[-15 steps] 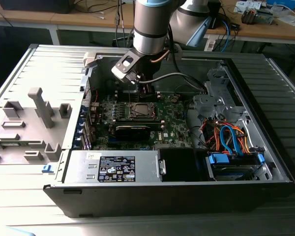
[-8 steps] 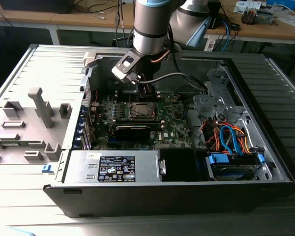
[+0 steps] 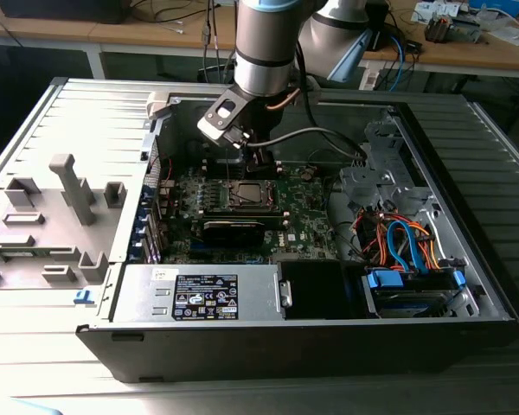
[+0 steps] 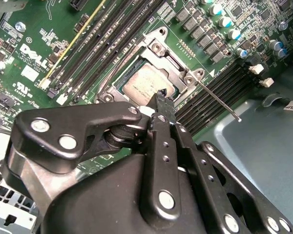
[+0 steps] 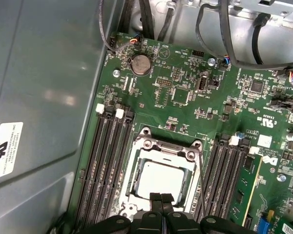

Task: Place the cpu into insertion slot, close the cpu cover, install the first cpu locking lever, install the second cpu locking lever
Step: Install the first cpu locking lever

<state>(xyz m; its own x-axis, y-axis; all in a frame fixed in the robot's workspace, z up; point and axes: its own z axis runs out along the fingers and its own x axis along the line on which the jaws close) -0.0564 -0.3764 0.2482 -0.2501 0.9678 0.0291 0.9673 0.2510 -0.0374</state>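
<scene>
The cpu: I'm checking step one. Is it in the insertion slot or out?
In. In the first wrist view the cpu lies flat inside the insertion slot, framed by its metal rim, with the shut gripper at its edge.

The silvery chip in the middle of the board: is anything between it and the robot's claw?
Nothing visible. The gripper hangs right over the cpu at its edge; the cpu cover only frames it, leaving its top bare.
</scene>
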